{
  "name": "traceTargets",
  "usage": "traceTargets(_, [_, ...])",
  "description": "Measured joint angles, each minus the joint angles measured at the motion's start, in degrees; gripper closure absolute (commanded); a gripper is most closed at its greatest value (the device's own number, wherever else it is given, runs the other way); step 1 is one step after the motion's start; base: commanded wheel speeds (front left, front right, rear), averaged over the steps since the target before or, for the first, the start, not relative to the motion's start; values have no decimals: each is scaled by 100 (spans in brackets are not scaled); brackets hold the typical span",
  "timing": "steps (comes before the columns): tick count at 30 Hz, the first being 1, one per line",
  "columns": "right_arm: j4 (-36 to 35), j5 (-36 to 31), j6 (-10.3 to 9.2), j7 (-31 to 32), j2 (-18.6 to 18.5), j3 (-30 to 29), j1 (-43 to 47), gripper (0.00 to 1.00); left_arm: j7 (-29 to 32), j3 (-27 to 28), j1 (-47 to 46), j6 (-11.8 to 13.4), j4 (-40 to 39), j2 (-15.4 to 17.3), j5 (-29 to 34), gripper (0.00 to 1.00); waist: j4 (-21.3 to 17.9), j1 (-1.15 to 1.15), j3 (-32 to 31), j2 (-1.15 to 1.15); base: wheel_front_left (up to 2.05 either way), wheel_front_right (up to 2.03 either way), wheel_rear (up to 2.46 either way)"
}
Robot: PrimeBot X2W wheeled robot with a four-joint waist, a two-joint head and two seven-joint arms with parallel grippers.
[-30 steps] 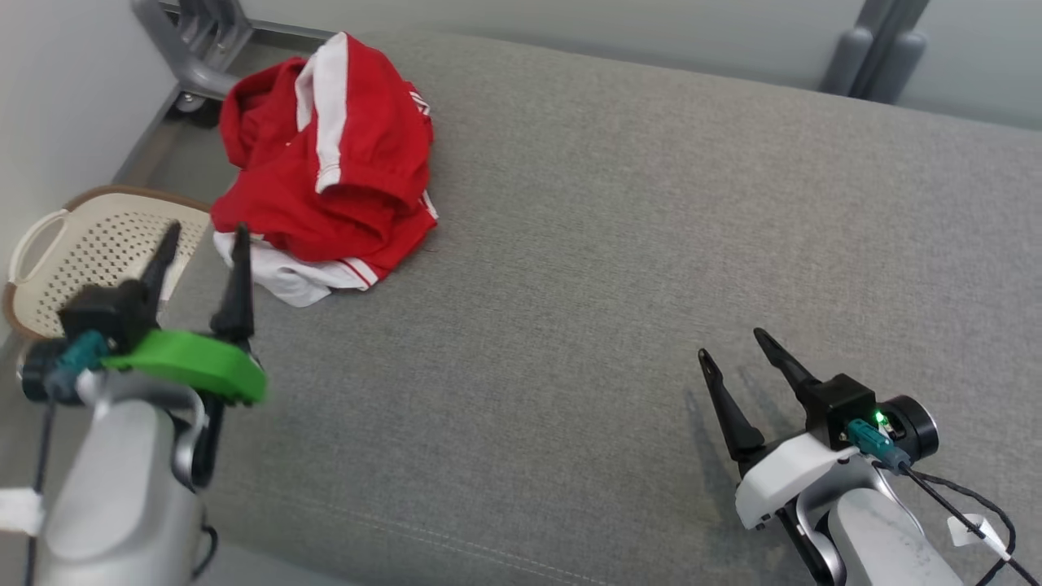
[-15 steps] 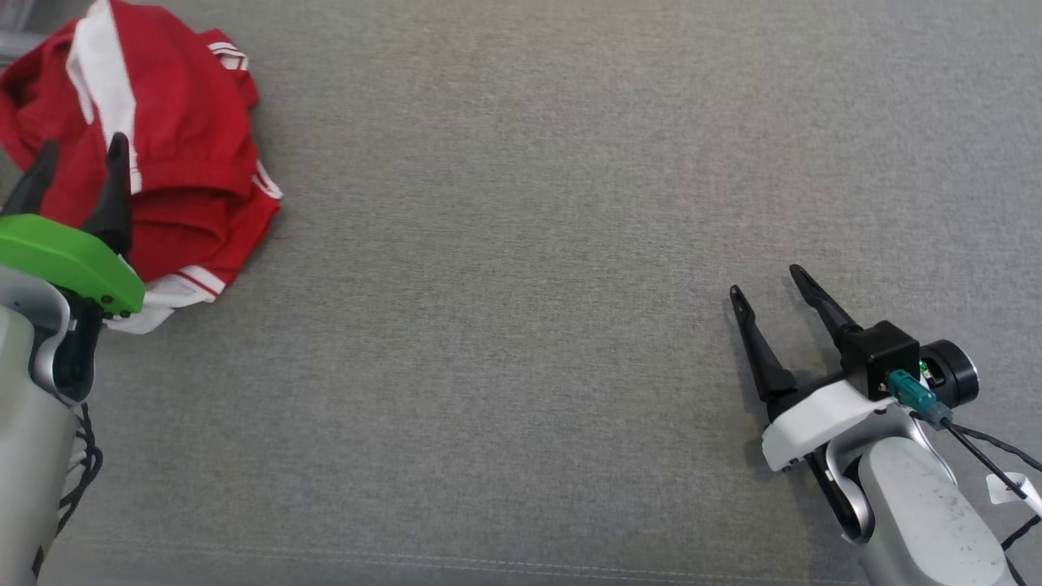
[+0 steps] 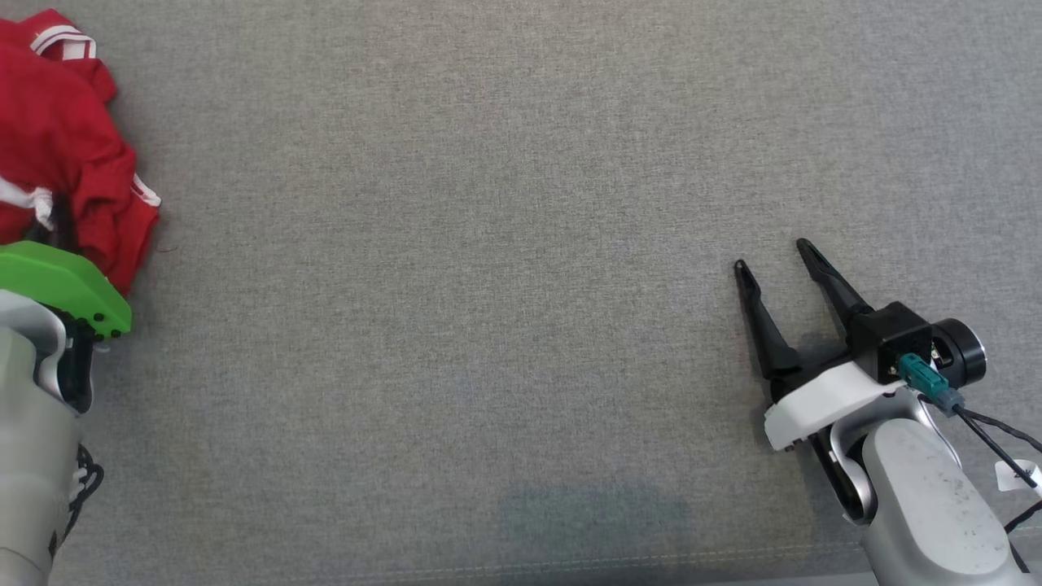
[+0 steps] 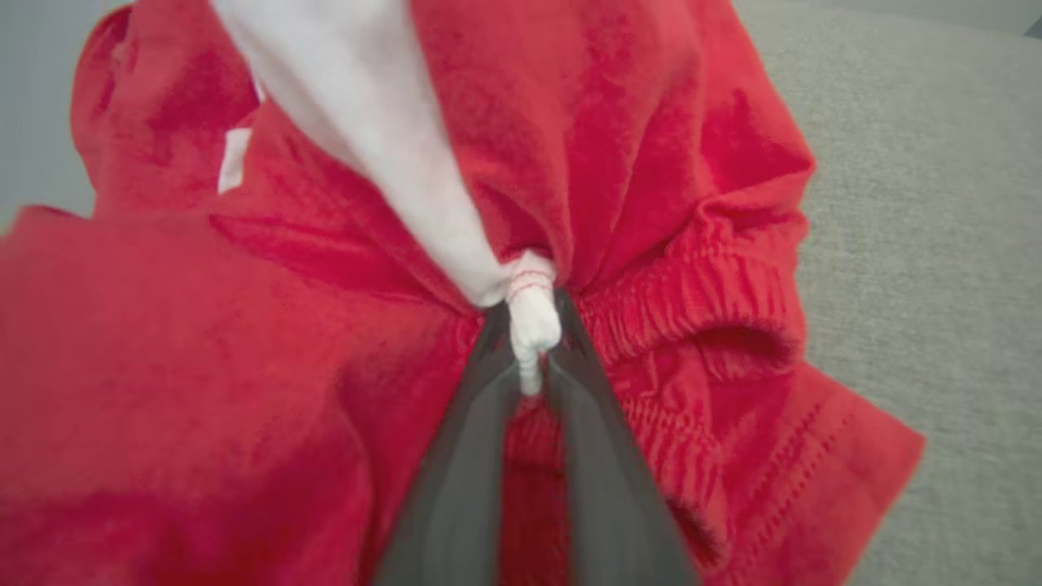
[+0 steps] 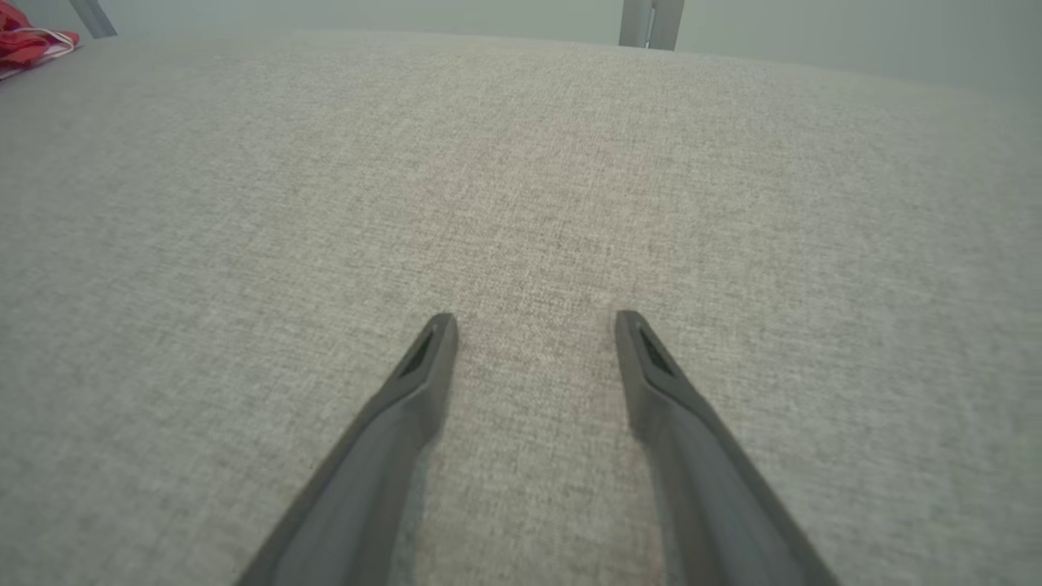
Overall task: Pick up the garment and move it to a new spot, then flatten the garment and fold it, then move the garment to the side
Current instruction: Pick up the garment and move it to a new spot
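The garment [image 3: 69, 159] is a crumpled red piece with white stripes and trim, bunched at the left edge of the grey surface. In the left wrist view my left gripper [image 4: 533, 338] is shut on the garment [image 4: 651, 203], pinching a fold of white stripe and red cloth at its elastic hem. In the head view its green mount [image 3: 61, 285] sits just below the cloth and the fingers are hidden by fabric. My right gripper [image 3: 773, 256] rests open at the lower right, low over bare surface; in its own view the right gripper [image 5: 533, 325] holds nothing, and the garment [image 5: 32, 41] shows far off at the top left.
The grey fabric surface [image 3: 488, 285] spreads wide between the two arms. Its front seam runs along the bottom edge of the head view. Grey frame posts [image 5: 651, 20] stand beyond the far edge in the right wrist view.
The head camera has swung, sliding the scene left and up. My left gripper went from open beside the garment to shut on its cloth. The right gripper stays open.
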Motion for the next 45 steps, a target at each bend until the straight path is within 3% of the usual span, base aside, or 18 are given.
traceTargets(4, [46,11,-1,1,36,-47,44,0,-171,-81,-210,-11,-187,-29,256,100,-4,0,-95,0,0,0,0])
traceTargets(9, [70,42,-1,9,180,-12,76,0,-197,216,-415,-47,-1482,-116,940,100,42,0,-312,0,0,0,0])
traceTargets(17, [56,156,-1,10,390,65,-4,0,-196,224,-80,-116,-2835,-1211,1838,100,-227,0,-514,0,0,0,0])
traceTargets(22, [41,210,-1,10,508,-9,-3,0,-197,-368,87,-135,-3189,-1836,1890,100,-623,0,-522,0,0,0,0])
traceTargets(28, [34,254,-1,10,591,-109,44,0,-200,-1057,304,-141,-3089,-2061,1586,100,-1175,0,-500,0,0,0,0])
traceTargets(29, [35,266,-1,10,605,-112,59,0,-200,-1152,368,-141,-3029,-2071,1585,97,-1262,0,-497,0,0,0,0])
traceTargets(30, [34,274,-1,10,617,-126,74,0,-203,-1243,423,-141,-2995,-2091,1593,8,-1349,0,-493,0,0,0,0])
traceTargets(31, [33,286,-1,10,631,-140,80,0,-204,-1306,458,-141,-2916,-2107,1638,0,-1428,0,-490,0,0,0,0])
traceTargets(37, [-68,332,-1,10,660,-193,90,0,-204,-727,867,-142,-3033,-2037,1960,0,-1646,-1,-501,0,0,0,0])
traceTargets(45, [-250,436,-1,10,684,49,21,0,-205,675,1851,-141,-3827,-2019,2497,0,-1227,-1,-558,0,0,0,0])
